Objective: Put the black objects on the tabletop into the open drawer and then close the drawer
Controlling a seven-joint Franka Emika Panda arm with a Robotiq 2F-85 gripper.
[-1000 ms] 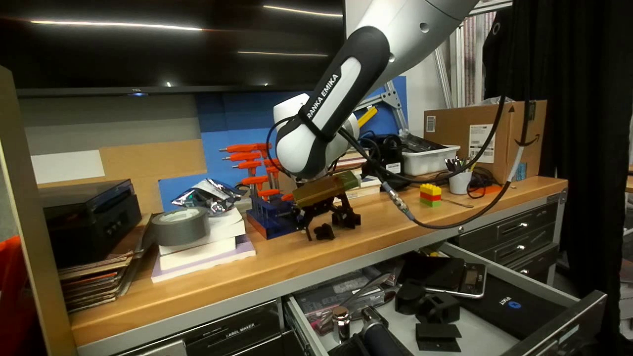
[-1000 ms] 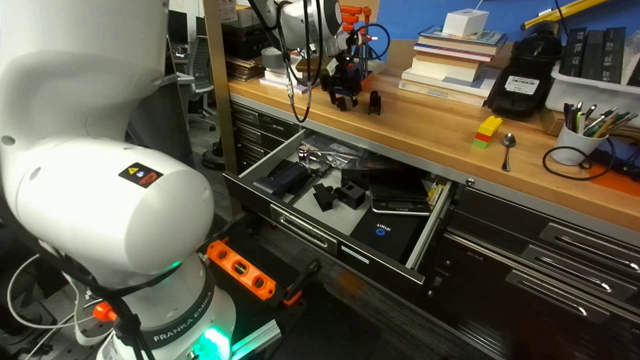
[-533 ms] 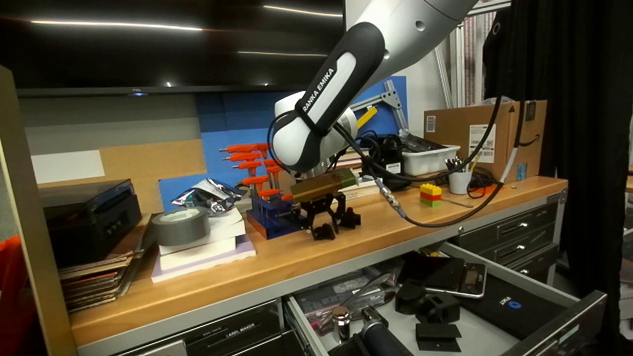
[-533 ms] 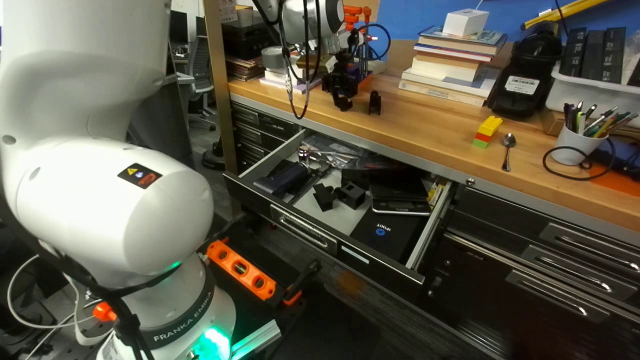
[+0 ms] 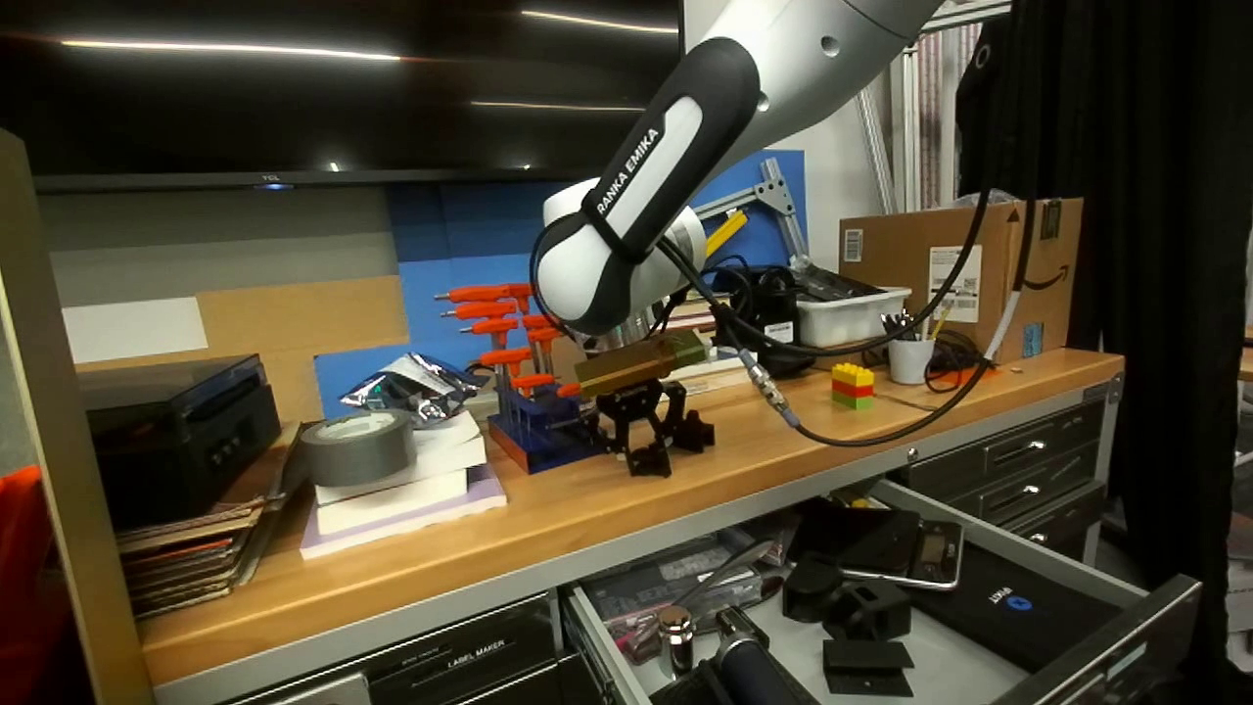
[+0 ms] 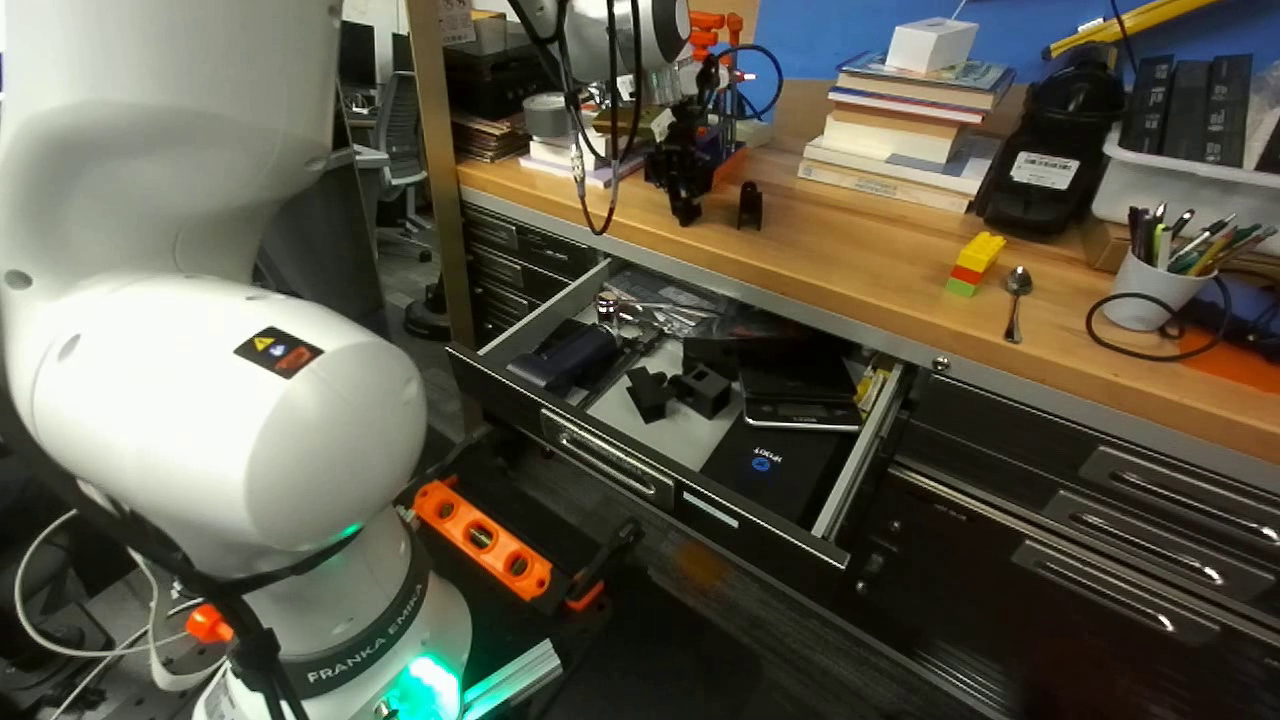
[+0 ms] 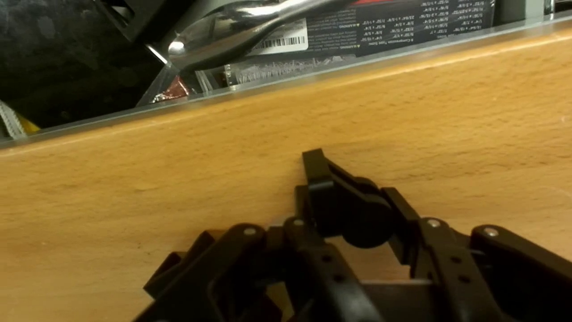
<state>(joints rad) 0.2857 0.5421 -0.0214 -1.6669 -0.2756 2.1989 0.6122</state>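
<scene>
While pinching a black block [image 7: 355,212] in the gripper [image 7: 348,199], best to hold across both sides: probably light, stiff.

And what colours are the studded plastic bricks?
Yellow above red above green; the bricks show best in an exterior view.

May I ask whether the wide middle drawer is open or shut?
Open: the drawer stands out past the tabletop, its inside visible in both exterior views.
</scene>
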